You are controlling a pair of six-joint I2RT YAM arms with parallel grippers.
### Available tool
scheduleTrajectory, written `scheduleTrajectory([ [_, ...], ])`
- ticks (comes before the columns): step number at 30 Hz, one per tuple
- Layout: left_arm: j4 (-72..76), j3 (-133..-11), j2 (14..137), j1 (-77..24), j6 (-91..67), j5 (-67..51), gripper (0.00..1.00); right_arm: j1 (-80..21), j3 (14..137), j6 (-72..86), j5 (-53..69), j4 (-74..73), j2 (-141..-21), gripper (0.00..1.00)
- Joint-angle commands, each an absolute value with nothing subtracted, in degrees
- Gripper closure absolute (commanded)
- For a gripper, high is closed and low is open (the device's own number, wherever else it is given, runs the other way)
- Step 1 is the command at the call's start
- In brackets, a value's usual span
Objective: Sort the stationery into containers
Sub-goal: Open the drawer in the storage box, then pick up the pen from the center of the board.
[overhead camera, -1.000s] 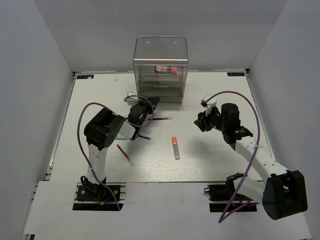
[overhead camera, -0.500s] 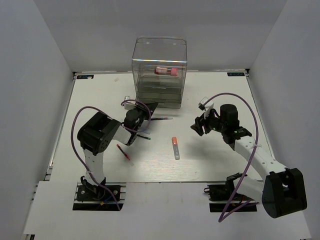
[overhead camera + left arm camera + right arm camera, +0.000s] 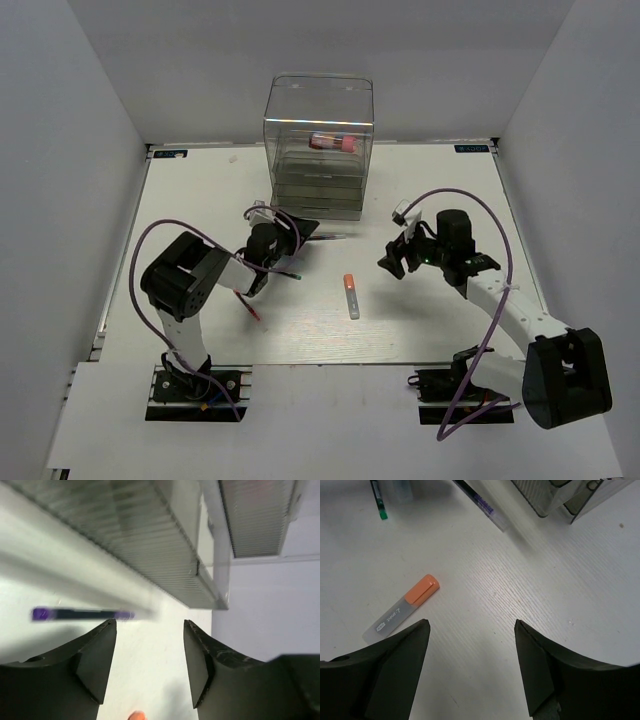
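Note:
The container point(image 3: 318, 110) is a tall clear box with stacked grey drawers at the back of the table, and a pink tube point(image 3: 333, 141) lies inside it. My left gripper point(image 3: 303, 230) hovers open just in front of the drawers point(image 3: 150, 535), holding nothing. A thin dark pen point(image 3: 82, 614) lies on the table beyond its left fingertip. My right gripper point(image 3: 472, 625) is open over bare table. The orange-grey marker point(image 3: 402, 611) lies just past its left finger. The same marker point(image 3: 351, 296) sits mid-table between the arms. A red-white pen point(image 3: 247, 303) lies by the left arm.
A green-tipped pen point(image 3: 378, 497) and a dark pen with purple print point(image 3: 480, 502) lie ahead of the right gripper, near the container's corner point(image 3: 560, 495). White walls point(image 3: 90, 150) close in the table on three sides.
My left gripper has gone from shut to open and drawn back from the drawers. The right gripper has opened wider and shifted slightly left toward the orange-grey marker.

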State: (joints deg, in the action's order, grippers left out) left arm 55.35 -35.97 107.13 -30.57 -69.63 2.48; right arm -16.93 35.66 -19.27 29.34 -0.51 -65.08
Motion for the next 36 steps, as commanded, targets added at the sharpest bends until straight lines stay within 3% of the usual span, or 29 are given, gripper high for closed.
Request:
scheduleTrajectory([
  [1,49.9,-35.0,100.7,-30.8,-66.4,0.1,0.33,-17.7,36.3,-21.0,32.4,-2.2,-65.7,0.25],
  [9,30.5,-32.7,85.7,-30.8,-57.4,-1.8,0.29,-23.0,38.2,-22.5,31.5,-5.9,-69.6,0.27],
  [12,14.3,-37.9,78.3,-29.5,-50.4,-2.7,0.18,-26.4,40.3,-24.6,27.5,-8.3,-73.5,0.30],
  [15,-6.1,-46.4,73.5,-29.4,-41.1,3.5,0.07,-29.3,43.8,-22.3,23.8,-11.8,-78.1,0.33],
  [19,-17.9,-49.7,70.3,-29.4,-34.6,9.8,0.01,-30.6,50.4,-15.8,22.2,-15.4,-82.3,0.34],
  [26,-28.1,-46.3,64.6,-29.4,-40.9,15.5,0.01,-34.0,52.5,-3.4,18.0,-15.5,-87.9,0.34],
  [36,-35.7,-35.8,42.3,-29.4,-61.9,21.6,0.01,-39.7,49.8,3.2,11.8,-15.4,-89.6,0.28],
])
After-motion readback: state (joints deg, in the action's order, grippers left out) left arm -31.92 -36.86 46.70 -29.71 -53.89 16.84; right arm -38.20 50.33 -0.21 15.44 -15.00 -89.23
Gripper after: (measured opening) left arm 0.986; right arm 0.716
